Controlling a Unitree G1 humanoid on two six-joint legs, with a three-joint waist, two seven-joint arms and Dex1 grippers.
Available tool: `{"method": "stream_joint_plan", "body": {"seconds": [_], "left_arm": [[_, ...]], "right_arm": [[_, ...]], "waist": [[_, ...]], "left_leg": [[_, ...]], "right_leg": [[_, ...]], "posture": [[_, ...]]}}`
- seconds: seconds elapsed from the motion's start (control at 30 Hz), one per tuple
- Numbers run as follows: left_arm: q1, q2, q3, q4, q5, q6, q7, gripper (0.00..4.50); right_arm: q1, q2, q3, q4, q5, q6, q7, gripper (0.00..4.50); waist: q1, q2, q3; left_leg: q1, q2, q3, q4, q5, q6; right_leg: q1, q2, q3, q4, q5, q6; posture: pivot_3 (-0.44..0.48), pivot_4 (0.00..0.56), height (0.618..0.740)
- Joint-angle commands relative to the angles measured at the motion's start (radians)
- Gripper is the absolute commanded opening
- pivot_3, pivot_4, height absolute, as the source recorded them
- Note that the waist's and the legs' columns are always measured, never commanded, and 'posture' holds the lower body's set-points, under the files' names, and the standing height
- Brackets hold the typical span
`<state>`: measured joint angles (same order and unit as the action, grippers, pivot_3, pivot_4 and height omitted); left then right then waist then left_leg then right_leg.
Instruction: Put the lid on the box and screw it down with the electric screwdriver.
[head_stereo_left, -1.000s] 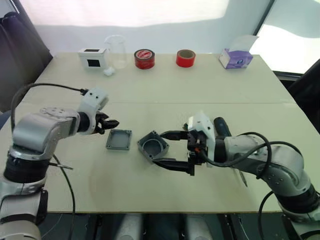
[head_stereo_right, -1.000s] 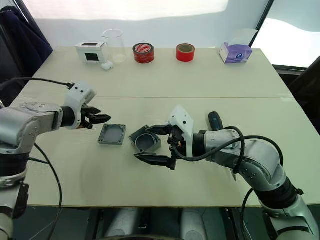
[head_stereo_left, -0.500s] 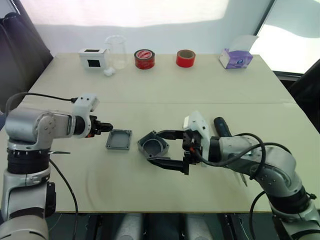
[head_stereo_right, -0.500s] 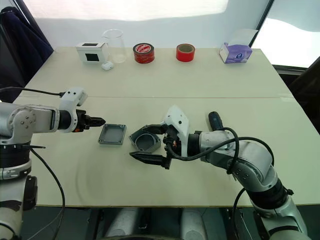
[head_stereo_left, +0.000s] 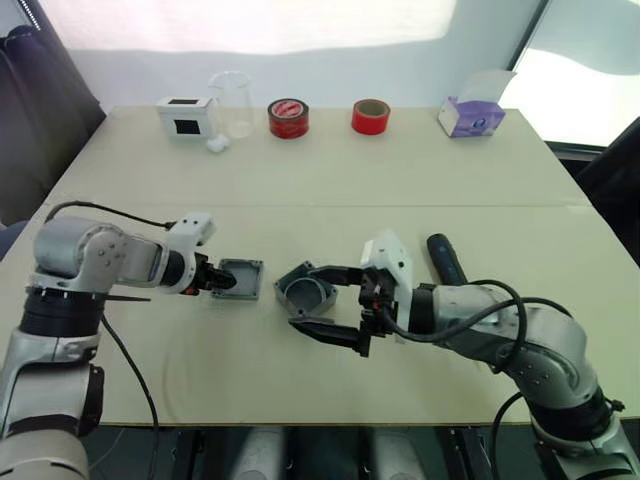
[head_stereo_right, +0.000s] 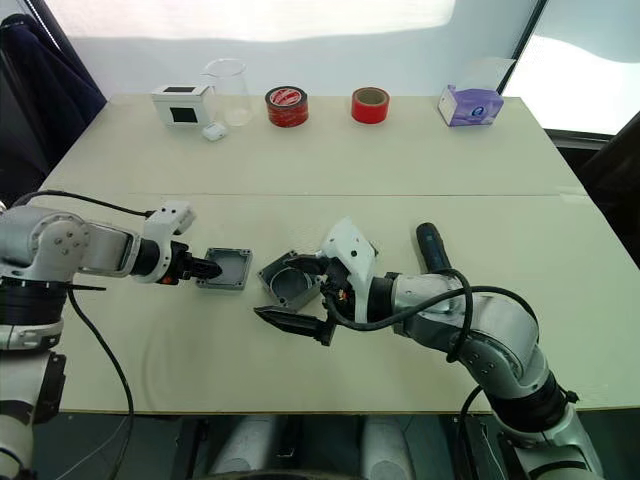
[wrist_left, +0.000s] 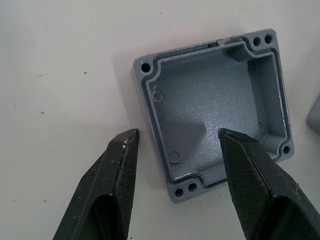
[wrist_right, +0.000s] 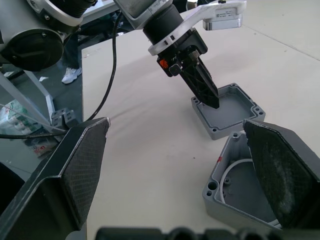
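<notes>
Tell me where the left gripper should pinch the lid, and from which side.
Pinch the lid's left wall, one finger inside, one outside, coming from its left. It lies hollow side up, rim exposed, and the left gripper, open, already straddles that wall.

The worktop (head_stereo_left: 420, 170) is wide and pale beige, with a thin seam that crosses it from side to side. Behind it stands a white wall (head_stereo_left: 330, 75), and bright daylight falls on its upper part. At the far right there is a window (head_stereo_left: 585, 95) with a dark slanted frame, very bright. A dark curtain (head_stereo_left: 35, 110) hangs at the far left. In the right wrist view, a dark grey floor (wrist_right: 280, 30) is beyond the worktop edge, and a metal stand (wrist_right: 35, 95) is there.
</notes>
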<state>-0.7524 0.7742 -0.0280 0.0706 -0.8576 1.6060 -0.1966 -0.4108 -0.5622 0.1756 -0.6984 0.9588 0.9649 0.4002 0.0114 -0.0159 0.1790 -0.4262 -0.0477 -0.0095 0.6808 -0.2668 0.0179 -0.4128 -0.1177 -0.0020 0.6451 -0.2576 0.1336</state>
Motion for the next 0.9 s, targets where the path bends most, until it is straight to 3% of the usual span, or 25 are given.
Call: {"method": "stream_joint_plan", "body": {"seconds": [0.03, 0.17, 0.23, 0.5, 0.67, 0.8, 0.9], "left_arm": [[-0.025, 0.003, -0.014, 0.033, 0.012, 0.008, 0.027, 2.04], [-0.036, -0.007, -0.012, 0.056, 0.015, 0.008, 0.034, 0.58], [-0.033, -0.019, -0.010, 0.058, 0.016, 0.008, 0.040, 0.09], [-0.011, -0.082, 0.063, 0.009, 0.059, 0.008, 0.059, 0.09], [-0.046, -0.032, 0.117, -0.064, 0.168, -0.406, -0.117, 0.09], [-0.036, -0.095, 0.178, -0.075, 0.198, -0.571, -0.143, 0.09], [-0.012, -0.191, 0.217, -0.112, 0.225, -0.738, -0.137, 0.09]], "right_arm": [[-0.003, 0.008, -0.040, -0.040, 0.028, 0.004, -0.017, 4.50], [0.008, 0.007, -0.048, -0.039, 0.028, 0.006, -0.020, 4.50], [0.014, 0.006, -0.047, -0.036, 0.023, 0.004, -0.016, 4.50], [0.016, -0.005, -0.063, -0.005, 0.025, 0.014, -0.003, 4.50], [-0.137, 0.088, -0.147, 0.186, 0.042, 0.030, -0.091, 4.50], [-0.267, 0.164, -0.179, 0.332, 0.036, 0.059, -0.142, 4.50], [-0.437, 0.281, -0.241, 0.568, 0.037, 0.092, -0.254, 4.50]], "waist": [[0.000, 0.000, 0.000], [0.000, 0.000, 0.000], [0.001, 0.000, 0.000], [0.004, 0.000, 0.000], [-0.001, -0.001, 0.000], [-0.001, 0.000, 0.000], [-0.005, 0.000, 0.000]], "left_leg": [[0.000, 0.000, 0.000, 0.000, 0.000, 0.000], [0.000, 0.000, 0.000, 0.000, 0.000, 0.000], [0.000, -0.001, 0.000, 0.000, 0.000, 0.000], [0.000, -0.004, -0.003, 0.000, -0.001, 0.001], [-0.001, -0.004, -0.003, 0.000, 0.001, -0.001], [-0.001, -0.004, -0.003, -0.006, 0.005, -0.008], [-0.001, -0.005, -0.001, -0.008, 0.005, -0.008]], "right_leg": [[0.000, 0.000, 0.000, 0.000, 0.000, 0.000], [0.000, 0.000, 0.000, 0.000, 0.000, 0.000], [0.000, 0.000, 0.000, 0.000, 0.000, 0.000], [0.001, -0.002, 0.000, 0.000, 0.000, 0.000], [0.000, -0.002, 0.000, 0.001, 0.000, 0.000], [-0.003, -0.002, 0.000, 0.000, 0.000, -0.001], [-0.005, -0.003, 0.001, 0.000, 0.000, -0.001]], "posture": [[0.000, 0.150, 0.740], [0.000, 0.150, 0.740], [0.000, 0.150, 0.740], [0.000, 0.150, 0.740], [0.000, 0.150, 0.740], [0.000, 0.150, 0.740], [0.000, 0.150, 0.740]]}}
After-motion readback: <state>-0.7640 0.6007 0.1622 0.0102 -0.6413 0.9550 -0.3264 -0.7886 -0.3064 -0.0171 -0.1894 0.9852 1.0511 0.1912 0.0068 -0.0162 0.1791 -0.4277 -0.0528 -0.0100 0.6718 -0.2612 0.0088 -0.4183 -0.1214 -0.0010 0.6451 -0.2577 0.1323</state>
